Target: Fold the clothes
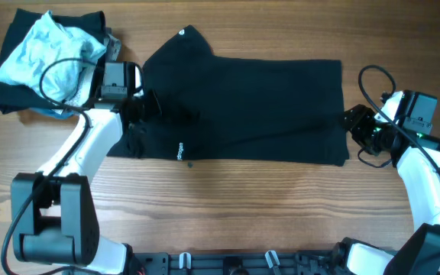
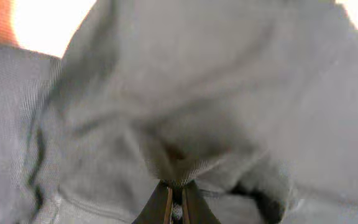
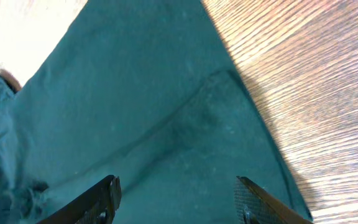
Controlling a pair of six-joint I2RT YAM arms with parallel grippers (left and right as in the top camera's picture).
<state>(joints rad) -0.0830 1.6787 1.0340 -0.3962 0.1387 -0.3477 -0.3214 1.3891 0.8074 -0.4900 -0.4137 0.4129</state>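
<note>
The black T-shirt [image 1: 250, 107] lies spread across the middle of the table, partly folded, with one sleeve pointing to the far side. My left gripper [image 1: 147, 107] is at the shirt's left end and is shut on a bunch of its fabric [image 2: 179, 168]. My right gripper [image 1: 351, 126] is open over the shirt's right edge, its fingers [image 3: 176, 186] wide apart just above the cloth [image 3: 135, 112], which looks teal in the right wrist view. It holds nothing.
A pile of other garments lies at the far left: a pale blue one [image 1: 44, 53] on top of a black one [image 1: 14, 84], with grey fabric [image 1: 113, 42] beside it. Bare wooden table [image 1: 281, 206] runs along the near side.
</note>
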